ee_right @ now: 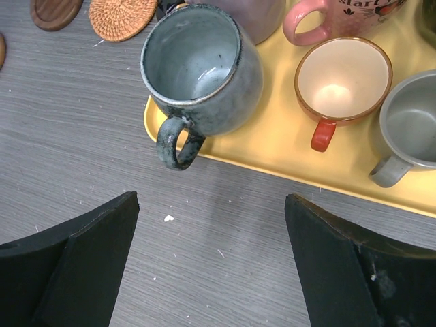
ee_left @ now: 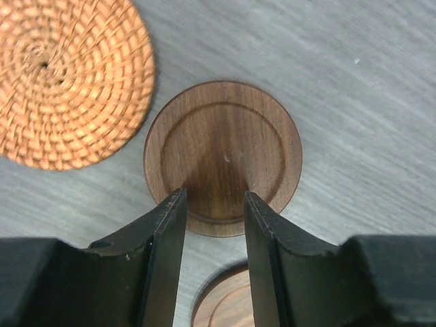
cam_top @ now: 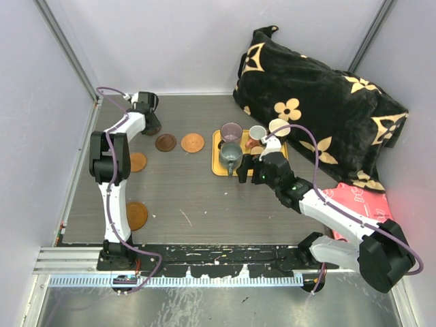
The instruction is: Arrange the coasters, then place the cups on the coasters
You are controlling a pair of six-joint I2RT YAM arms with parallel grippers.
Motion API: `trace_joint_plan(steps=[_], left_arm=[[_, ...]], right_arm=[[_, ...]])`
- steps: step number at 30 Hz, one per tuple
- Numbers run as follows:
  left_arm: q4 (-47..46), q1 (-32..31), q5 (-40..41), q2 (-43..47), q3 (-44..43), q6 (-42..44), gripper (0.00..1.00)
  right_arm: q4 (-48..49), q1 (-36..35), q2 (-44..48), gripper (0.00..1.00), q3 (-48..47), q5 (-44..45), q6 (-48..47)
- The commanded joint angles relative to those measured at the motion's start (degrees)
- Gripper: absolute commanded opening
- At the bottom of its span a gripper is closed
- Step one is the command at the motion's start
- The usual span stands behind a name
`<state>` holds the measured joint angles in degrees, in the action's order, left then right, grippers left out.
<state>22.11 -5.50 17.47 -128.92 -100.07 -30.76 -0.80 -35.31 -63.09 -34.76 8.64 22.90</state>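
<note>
Where left jaws overlap, wooden coaster (ee_left: 221, 146) partly hidden, purple mug (ee_right: 255, 17) cropped

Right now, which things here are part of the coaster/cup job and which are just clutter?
Job: woven coaster, dark wooden coaster, tan coaster, brown coaster, grey-green mug, purple mug, pink mug, small orange-handled cup, small grey cup.
Lying about: black floral blanket, red packet, yellow tray.
</note>
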Motion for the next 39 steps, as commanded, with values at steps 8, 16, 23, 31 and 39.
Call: trace_joint_plan(steps=[8, 16, 23, 31, 39], left_arm=[[8.86, 0.88, 5.01, 8.10, 9.40, -5.02, 0.40], [11.51, 0.97, 4.44, 14.64, 17.33, -8.79, 0.42], [11.92, 1.02, 0.59, 19.64, 24.79, -9.77, 0.41], [12.40, -0.85, -1.52, 24.31, 31.85, -9.26, 0.39], [14.14, -8.82, 0.12, 24.15, 33.17, -6.84, 0.37]], right_arm=[[3.30, -0.33, 6.09, 0.93, 1.42, -2.11, 0.10], [2.89, -0.45, 9.35, 0.93, 2.18, -3.72, 0.73], [2.14, -0.45, 12.77, 0.93, 3.07, -5.02, 1.67], [0.99, -0.53, 15.62, 0.93, 3.46, -5.87, 2.13], [-0.17, -0.64, 17.87, 0.93, 4.07, -6.15, 2.85]])
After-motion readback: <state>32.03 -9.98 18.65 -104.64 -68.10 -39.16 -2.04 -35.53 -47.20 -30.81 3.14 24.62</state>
